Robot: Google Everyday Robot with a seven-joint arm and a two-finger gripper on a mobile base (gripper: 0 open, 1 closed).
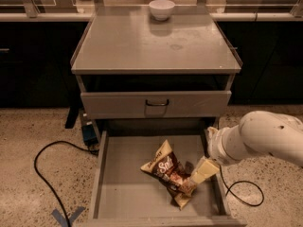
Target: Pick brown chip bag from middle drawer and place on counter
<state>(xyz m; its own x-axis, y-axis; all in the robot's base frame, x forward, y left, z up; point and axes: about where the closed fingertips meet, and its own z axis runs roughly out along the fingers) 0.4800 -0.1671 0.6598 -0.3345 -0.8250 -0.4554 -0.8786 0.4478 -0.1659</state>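
At the bottom of the camera view, the middle drawer [113, 193] stands pulled out, and the brown chip bag [165, 167] lies tilted on its floor, right of centre. The gripper [196, 176] meets the bag's 4 o'clock end; whether it grips the bag cannot be told. A white bowl [161, 8] sits at 12 o'clock on the counter [142, 46].

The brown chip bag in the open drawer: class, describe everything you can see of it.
The chip bag is small and glossy, dark brown in the middle with white script lettering and tan-yellow ends. It lies crumpled and tilted on the grey floor of the open drawer, right of centre. The robot's hand reaches its lower right end; whether it grips is unclear.
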